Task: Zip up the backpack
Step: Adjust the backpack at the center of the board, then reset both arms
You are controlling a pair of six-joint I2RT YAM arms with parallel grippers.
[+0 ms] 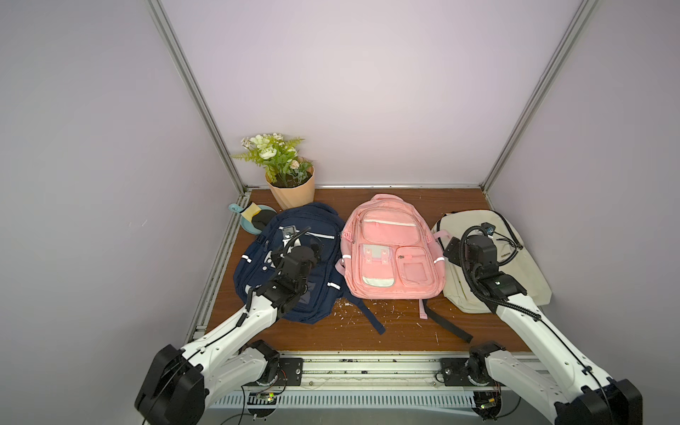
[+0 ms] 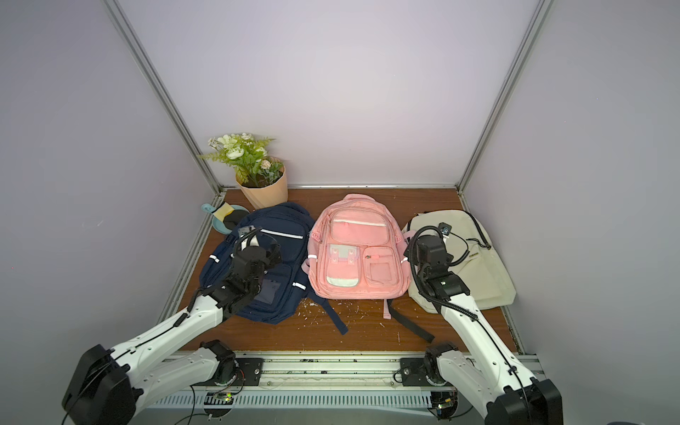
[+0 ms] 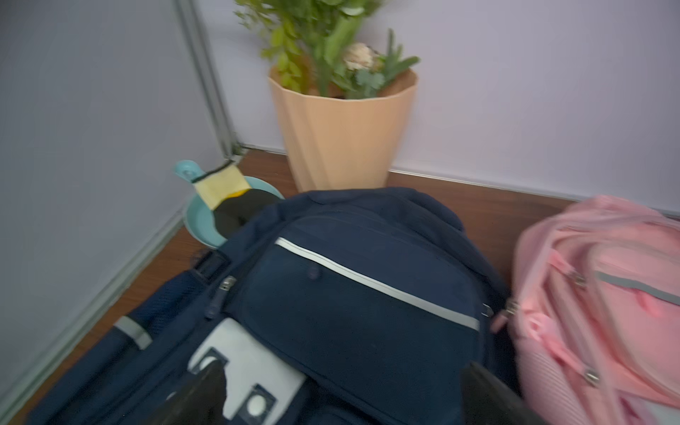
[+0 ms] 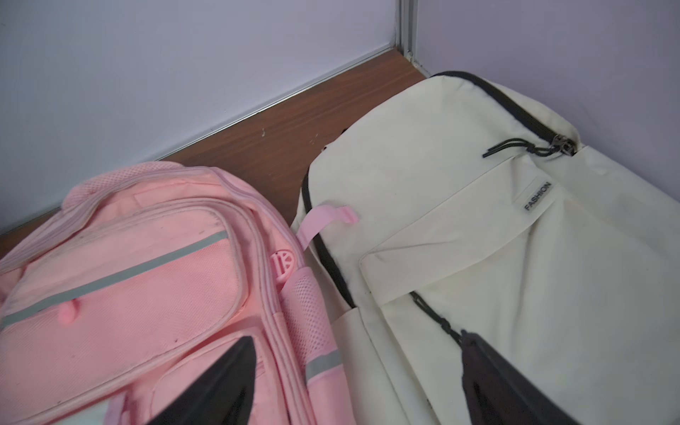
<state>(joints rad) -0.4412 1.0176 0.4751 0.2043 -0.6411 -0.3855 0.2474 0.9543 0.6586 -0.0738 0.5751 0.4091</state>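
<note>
Three backpacks lie flat side by side in both top views. My left gripper [image 1: 313, 253] hovers open over the navy backpack [image 1: 312, 235], with nothing between its fingers [image 3: 209, 382] in the left wrist view. The navy backpack's zipper pull [image 3: 226, 285] lies near its side. My right gripper [image 4: 355, 340] is open above the gap between the pink backpack [image 1: 390, 250] and the cream backpack [image 1: 515, 272]. The cream backpack's black zipper slider [image 4: 563, 141] sits at its far upper corner.
A peach flowerpot [image 1: 292, 191] with a plant stands at the back left. A light blue bowl [image 1: 244, 222] lies beside it by the left wall. Loose backpack straps [image 1: 447, 323] trail toward the front of the wooden table [image 1: 397, 331]. Walls close three sides.
</note>
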